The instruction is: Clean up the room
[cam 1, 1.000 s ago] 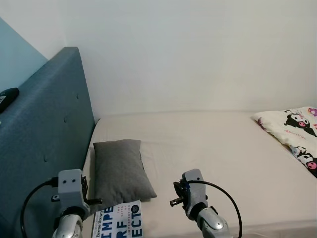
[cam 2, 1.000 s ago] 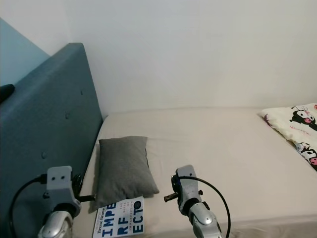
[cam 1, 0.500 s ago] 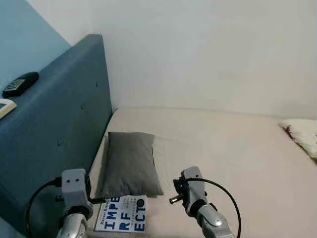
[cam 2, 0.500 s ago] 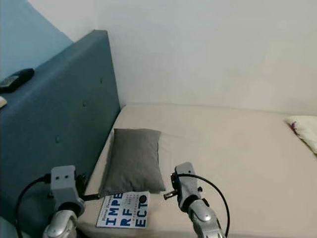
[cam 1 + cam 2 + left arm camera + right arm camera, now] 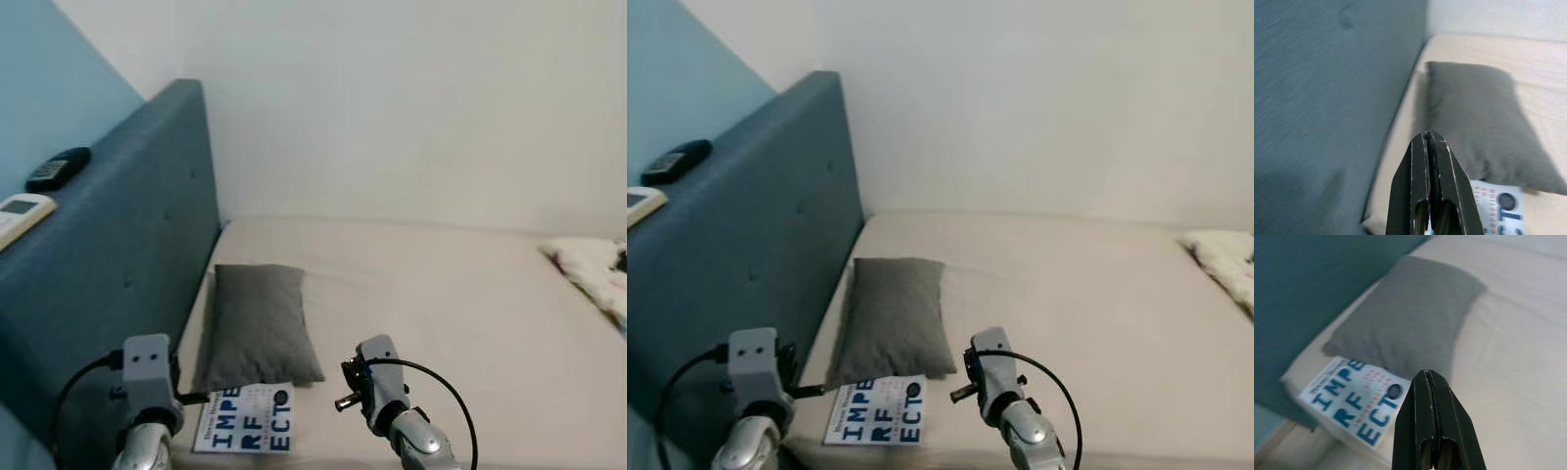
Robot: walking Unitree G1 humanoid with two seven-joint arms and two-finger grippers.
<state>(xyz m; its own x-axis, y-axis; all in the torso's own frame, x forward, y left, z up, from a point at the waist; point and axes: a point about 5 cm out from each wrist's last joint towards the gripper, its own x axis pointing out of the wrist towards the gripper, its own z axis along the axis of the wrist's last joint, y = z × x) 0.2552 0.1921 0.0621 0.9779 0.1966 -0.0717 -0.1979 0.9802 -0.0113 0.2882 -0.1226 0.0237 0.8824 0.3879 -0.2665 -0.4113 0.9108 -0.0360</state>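
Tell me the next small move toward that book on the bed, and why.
Probably open the right gripper and ease it down toward the white paperback book with blue lettering. The book lies flat at the near edge of the beige mattress, partly tucked under the grey rectangular pillow. Both the right gripper and the left gripper are shut and hold nothing.

silver arms, black cables, black fingers (image 5: 1422,186)
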